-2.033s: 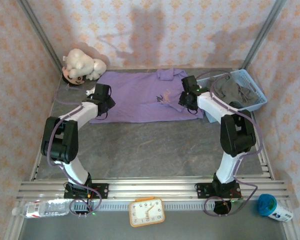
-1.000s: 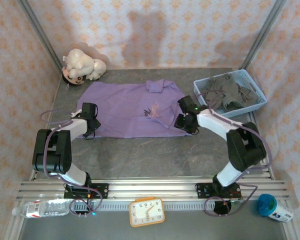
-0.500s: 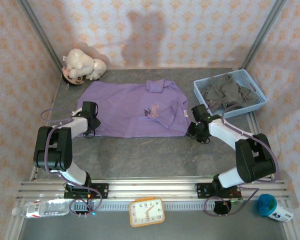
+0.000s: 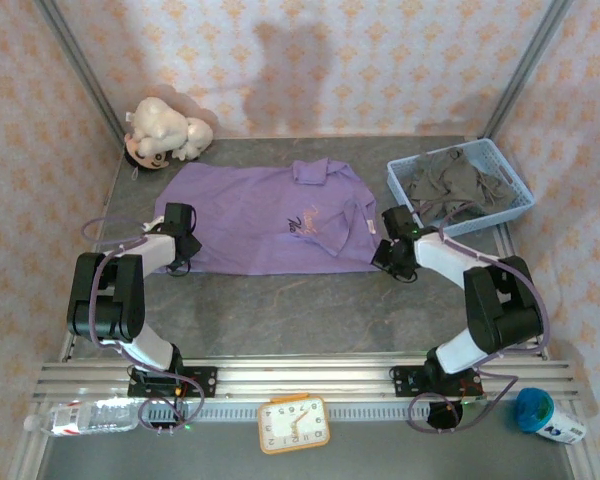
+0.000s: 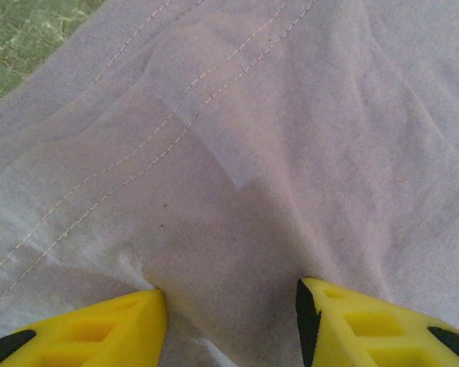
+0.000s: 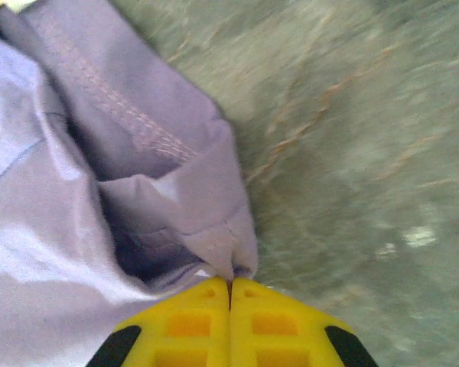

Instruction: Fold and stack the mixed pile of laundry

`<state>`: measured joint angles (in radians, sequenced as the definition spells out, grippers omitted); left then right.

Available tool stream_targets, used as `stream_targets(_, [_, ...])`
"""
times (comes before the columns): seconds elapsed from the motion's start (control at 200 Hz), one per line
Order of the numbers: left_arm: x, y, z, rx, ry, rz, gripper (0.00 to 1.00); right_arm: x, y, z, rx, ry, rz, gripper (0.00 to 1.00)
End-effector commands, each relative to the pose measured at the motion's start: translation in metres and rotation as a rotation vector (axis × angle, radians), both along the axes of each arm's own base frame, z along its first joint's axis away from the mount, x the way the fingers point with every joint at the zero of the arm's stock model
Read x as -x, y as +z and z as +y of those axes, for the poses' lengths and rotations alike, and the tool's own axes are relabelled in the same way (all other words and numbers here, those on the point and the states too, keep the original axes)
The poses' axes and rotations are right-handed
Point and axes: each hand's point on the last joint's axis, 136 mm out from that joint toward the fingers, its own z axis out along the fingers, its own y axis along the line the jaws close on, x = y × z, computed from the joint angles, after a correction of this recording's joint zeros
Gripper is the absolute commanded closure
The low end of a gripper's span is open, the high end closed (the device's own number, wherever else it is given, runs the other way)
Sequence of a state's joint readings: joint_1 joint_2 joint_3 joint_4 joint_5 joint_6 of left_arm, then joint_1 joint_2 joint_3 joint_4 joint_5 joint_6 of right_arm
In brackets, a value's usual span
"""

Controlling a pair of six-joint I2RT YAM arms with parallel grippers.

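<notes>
Pinching lilac shirt (image 6: 76,206) hem, right claw (image 6: 230,284) sits closed.

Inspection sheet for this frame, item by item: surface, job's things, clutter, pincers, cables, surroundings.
Surface: grey stone-look table.
Job's things: lilac shirt spread flat; dark grey shirt bunched in the blue basket.
Clutter: plush toy at the far left corner; clock, water bottle and blue-lidded container on the near ledge.
Pincers: left pincer jaws apart, pressed on the lilac shirt's near left edge; right pincer shut, apparently pinching its near right corner.
Cables: purple cables loop along both arms.
Surroundings: patterned walls, aluminium frame.
</notes>
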<state>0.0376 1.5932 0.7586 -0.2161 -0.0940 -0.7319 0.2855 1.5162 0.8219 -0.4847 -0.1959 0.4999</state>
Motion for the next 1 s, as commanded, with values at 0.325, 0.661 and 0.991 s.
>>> stream_targets(0.325, [0.012,-0.014,-0.016,0.073,-0.07,0.072,0.38,-0.01,0.045,-0.03,0.195,0.061,-0.039,0.63])
stream_targets(0.661, [-0.005,0.048,-0.082,0.111,-0.25,-0.1,0.33,-0.049,0.053,0.054,0.083,0.136,-0.131,0.63])
stream_targets(0.991, [-0.003,0.01,-0.123,0.154,-0.294,-0.053,0.35,-0.048,-0.012,0.067,-0.018,-0.004,-0.042,0.67])
